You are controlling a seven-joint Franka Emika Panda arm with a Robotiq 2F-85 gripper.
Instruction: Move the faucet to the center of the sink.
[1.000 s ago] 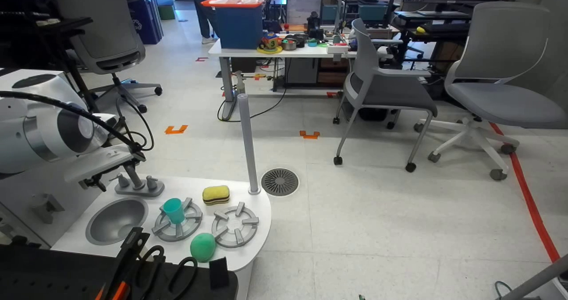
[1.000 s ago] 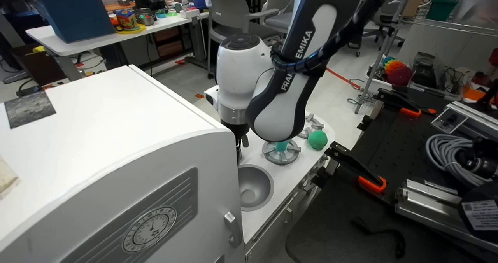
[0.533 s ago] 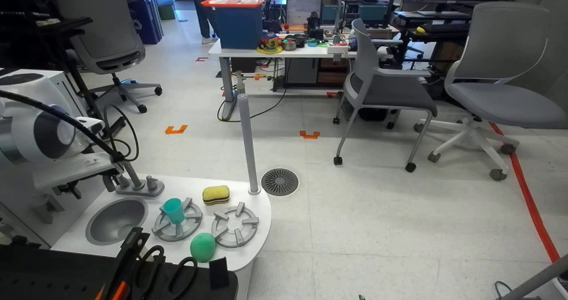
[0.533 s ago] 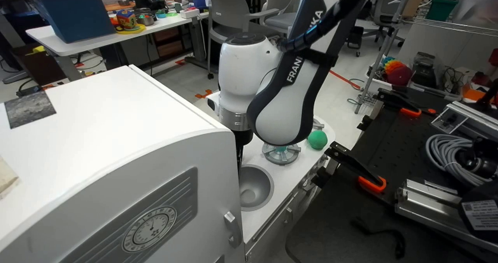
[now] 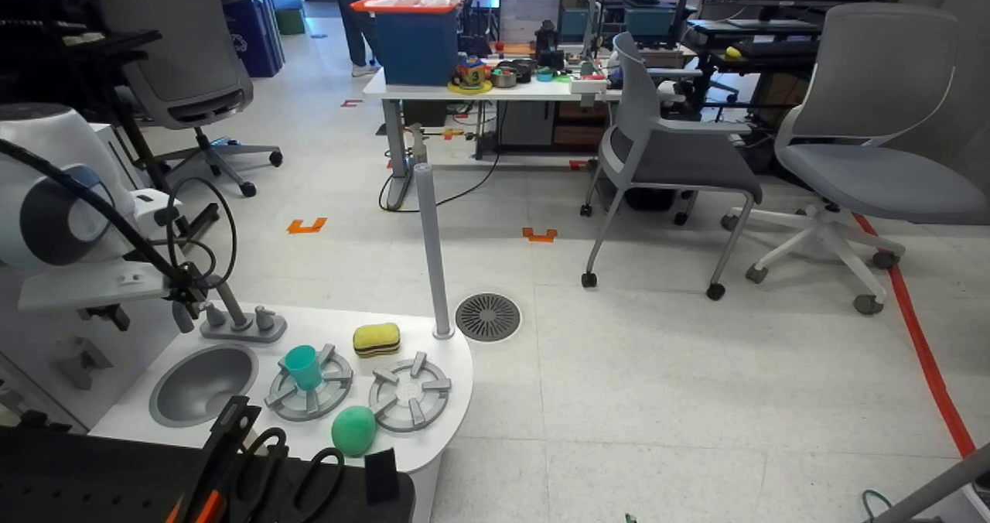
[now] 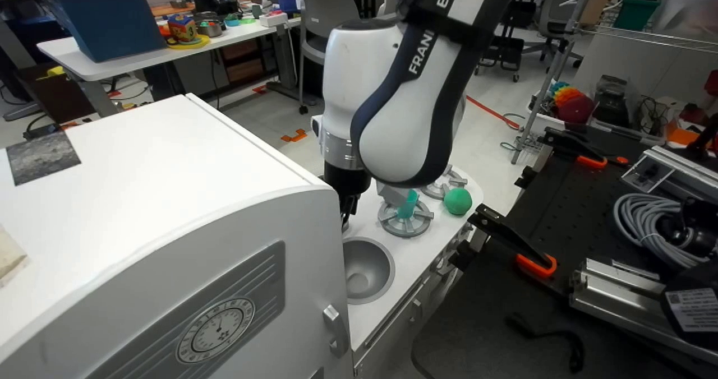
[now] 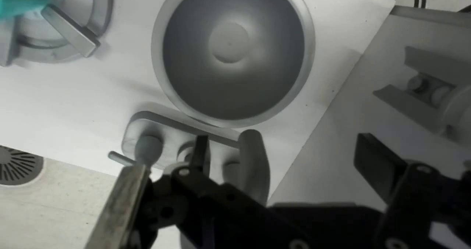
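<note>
White counter (image 7: 92,90) — faucet (image 7: 254,164) beside sink (image 7: 232,94) — gripper (image 7: 282,147) hangs near, spread wide.

Free room over the sink (image 7: 235,90); the faucet (image 7: 254,164) and white cabinet (image 6: 196,222) block two sides.

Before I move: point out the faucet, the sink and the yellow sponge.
Faucet (image 7: 254,158), wrist view: spout, near its tip.
Sink (image 7: 230,44), wrist view: bottom of its bowl.
Yellow sponge (image 5: 377,336), in an exterior view: yellow top.

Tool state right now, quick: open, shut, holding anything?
Tool: open, holding nothing; in the wrist view the faucet shows between its spread jaws.
</note>
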